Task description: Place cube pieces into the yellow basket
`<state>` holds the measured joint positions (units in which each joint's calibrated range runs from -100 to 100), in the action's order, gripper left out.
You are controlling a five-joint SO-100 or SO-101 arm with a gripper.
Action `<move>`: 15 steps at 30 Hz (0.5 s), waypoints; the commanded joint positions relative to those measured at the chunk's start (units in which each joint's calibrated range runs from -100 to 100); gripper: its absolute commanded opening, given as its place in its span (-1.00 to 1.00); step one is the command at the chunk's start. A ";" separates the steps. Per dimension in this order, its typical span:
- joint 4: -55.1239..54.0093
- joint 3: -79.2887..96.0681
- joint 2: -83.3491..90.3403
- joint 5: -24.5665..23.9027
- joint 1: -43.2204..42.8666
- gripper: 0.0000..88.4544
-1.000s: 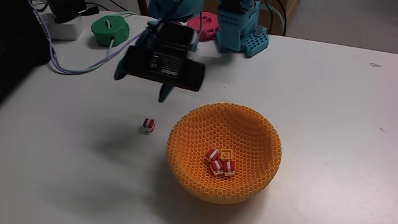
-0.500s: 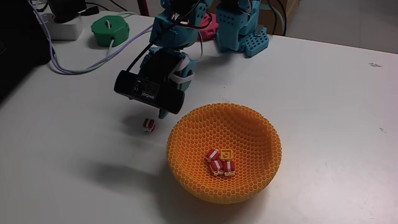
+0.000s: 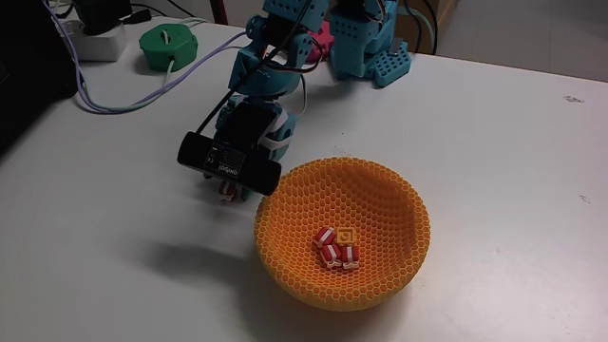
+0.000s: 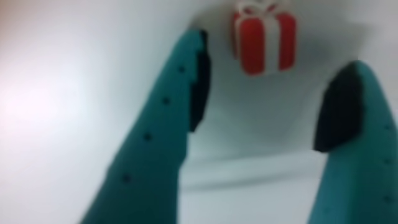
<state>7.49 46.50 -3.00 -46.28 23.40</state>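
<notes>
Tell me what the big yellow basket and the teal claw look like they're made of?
The yellow basket looks like plastic: one even orange-yellow colour, stiff honeycomb mesh walls, slightly glossy. The claw also looks like hard plastic, matte teal with small dots along it; the black pads inside its fingers could be rubber or foam, but the blur leaves that open.

My white table carries the yellow basket front-centre, one red cube piece just left of it, green disc and pink disc at rear, cables rear-left.
</notes>
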 commanded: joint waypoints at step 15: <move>13.19 -12.46 16.54 0.88 -5.79 -1.00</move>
<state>14.70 40.20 6.44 -44.52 22.34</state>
